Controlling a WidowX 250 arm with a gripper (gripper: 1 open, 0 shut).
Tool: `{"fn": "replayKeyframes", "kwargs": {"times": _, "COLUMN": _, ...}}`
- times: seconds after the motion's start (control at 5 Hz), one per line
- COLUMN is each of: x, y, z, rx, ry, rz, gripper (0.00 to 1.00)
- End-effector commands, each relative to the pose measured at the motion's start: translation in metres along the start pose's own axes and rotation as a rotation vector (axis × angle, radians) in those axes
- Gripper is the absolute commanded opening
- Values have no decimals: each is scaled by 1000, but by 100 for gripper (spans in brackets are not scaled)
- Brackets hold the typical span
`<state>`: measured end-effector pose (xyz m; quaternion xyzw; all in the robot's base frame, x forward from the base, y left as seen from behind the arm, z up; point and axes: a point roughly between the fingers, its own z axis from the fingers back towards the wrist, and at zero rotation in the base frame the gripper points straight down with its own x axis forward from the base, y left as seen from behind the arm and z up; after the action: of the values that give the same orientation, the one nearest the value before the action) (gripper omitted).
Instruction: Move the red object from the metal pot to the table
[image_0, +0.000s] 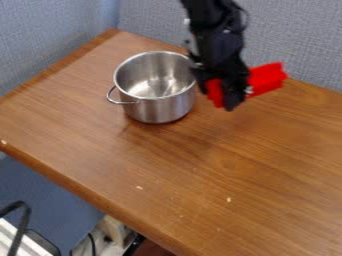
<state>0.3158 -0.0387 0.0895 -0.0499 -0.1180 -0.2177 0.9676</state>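
Observation:
The red object (267, 77), a bright red block, sits in my gripper (225, 98), which is shut on it. Most of the block sticks out to the right of the dark fingers and a small red end shows on their left. It hangs a little above the brown wooden table (201, 170), near the far right edge. The metal pot (156, 88) stands upright to the left of the gripper, apart from it, and its shiny inside is empty.
My black arm (207, 25) comes down from the top of the view to the right of the pot. A blue-grey wall (54, 30) runs behind the table. The table's front edge (80, 192) slants across the lower left, with clutter on the floor below.

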Motion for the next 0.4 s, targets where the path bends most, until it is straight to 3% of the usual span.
{"fn": "replayKeyframes", "kwargs": {"times": 0.0, "x": 50, "y": -27, "z": -4, "rx": -12, "ry": -46, "rz": -73, "gripper": 0}}
{"fn": "replayKeyframes", "kwargs": {"times": 0.2, "x": 24, "y": -31, "z": -13, "rx": -39, "ry": 8, "rz": -154, "gripper": 0}}
